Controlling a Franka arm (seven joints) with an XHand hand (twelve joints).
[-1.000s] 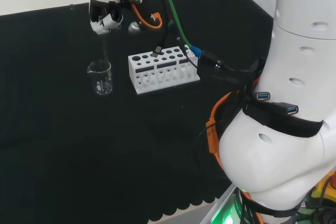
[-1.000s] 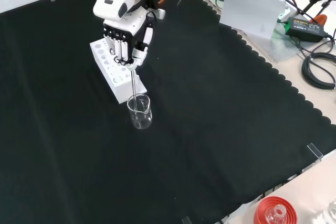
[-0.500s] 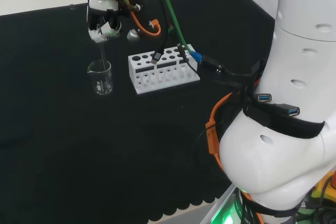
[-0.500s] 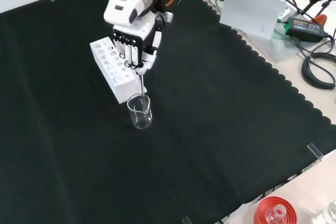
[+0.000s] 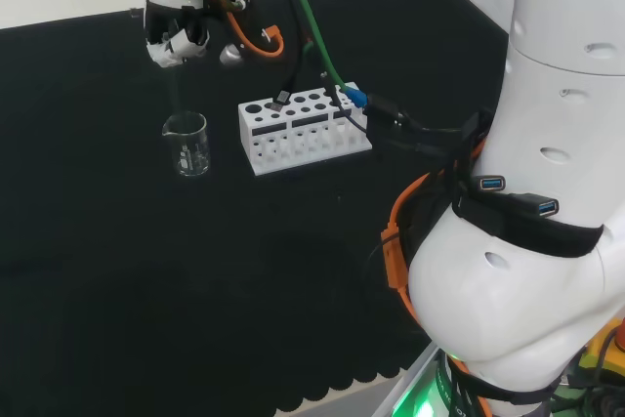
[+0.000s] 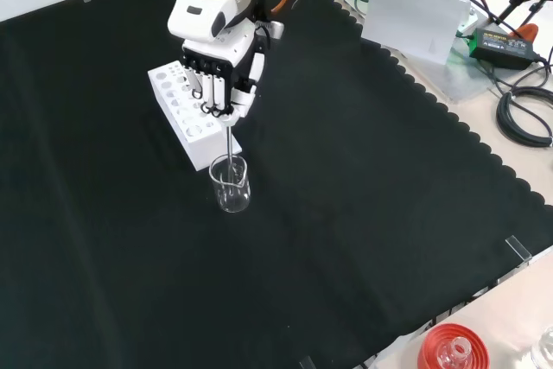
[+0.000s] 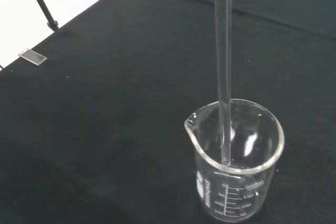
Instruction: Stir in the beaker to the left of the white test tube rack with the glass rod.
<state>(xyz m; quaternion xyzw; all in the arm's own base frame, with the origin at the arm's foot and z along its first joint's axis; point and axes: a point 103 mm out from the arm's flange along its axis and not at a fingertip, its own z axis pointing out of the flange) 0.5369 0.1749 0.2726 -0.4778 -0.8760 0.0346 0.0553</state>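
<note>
A small clear glass beaker [image 5: 187, 144] [image 6: 231, 184] [image 7: 234, 159] stands on the black cloth beside the white test tube rack [image 5: 303, 128] [image 6: 185, 112]. The hand [image 5: 174, 34] [image 6: 218, 84] hangs above the beaker, fingers curled round the top of a thin glass rod [image 6: 229, 146] [image 7: 224, 72]. The rod hangs nearly upright. In the wrist view its lower end sits just inside the beaker's mouth, near the rim. The beaker looks empty in that view.
The bench is covered with black cloth with a scalloped edge [image 6: 449, 118]. A red ribbed stand [image 6: 453, 348] with glassware sits at the front view's bottom right. Cables and a white panel [image 6: 416, 16] lie beyond the cloth at the top right.
The hand has drifted left in the head view, and the rod still reaches into the beaker.
</note>
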